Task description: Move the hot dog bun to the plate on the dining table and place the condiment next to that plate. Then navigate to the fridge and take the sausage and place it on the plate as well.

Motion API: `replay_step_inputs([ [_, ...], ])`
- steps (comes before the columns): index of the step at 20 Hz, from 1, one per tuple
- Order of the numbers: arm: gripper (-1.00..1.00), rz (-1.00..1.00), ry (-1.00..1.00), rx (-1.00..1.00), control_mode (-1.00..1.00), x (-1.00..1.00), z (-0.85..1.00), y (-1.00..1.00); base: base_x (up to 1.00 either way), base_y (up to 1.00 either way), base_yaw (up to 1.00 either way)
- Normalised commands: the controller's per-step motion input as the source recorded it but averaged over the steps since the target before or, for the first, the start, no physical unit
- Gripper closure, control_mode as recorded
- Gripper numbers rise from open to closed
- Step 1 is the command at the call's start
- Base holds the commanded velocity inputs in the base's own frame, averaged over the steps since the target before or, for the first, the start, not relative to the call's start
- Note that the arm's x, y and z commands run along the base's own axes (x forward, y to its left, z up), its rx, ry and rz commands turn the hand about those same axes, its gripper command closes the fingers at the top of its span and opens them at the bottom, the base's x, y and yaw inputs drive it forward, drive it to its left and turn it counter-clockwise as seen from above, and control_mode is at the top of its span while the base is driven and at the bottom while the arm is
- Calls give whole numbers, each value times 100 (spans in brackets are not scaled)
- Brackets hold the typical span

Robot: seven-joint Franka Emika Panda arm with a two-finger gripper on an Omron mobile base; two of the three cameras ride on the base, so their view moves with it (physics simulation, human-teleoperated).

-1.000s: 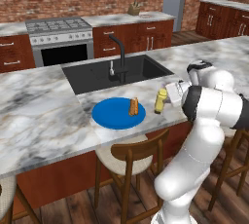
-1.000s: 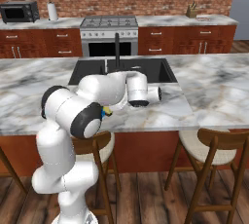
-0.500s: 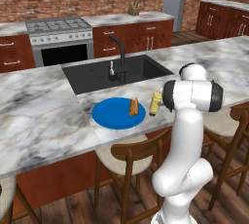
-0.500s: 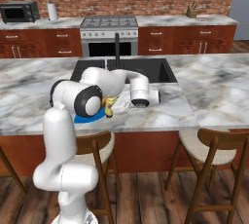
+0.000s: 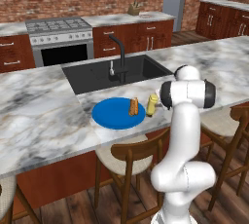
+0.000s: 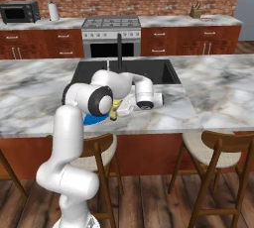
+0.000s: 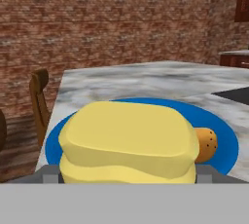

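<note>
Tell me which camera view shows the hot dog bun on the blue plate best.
The left base view: the hot dog bun lies unobstructed on the blue plate. In the hand view, only its end peeks out behind the yellow condiment bottle. The right base view does not make it out.

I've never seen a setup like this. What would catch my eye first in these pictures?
Probably the tall white robot arm rising in front of the marble dining table, folded over toward the black sink. Next, the bright blue plate near the table's front edge, with a small tan hot dog bun lying on it. Right beside the plate stands a yellow condiment bottle, looming large in the hand view.
</note>
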Motion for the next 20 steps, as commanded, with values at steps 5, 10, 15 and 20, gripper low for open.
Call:
replay_step_inputs([
  [5,100,0,0,-3,-100,34,-31,13,0,0,0],
  [10,100,0,0,-4,-100,24,-31,8,0,0,0],
  [15,-100,0,0,-5,-100,0,-28,10,0,0,0],
  [20,-100,0,0,-5,-100,0,-7,6,0,0,0],
])
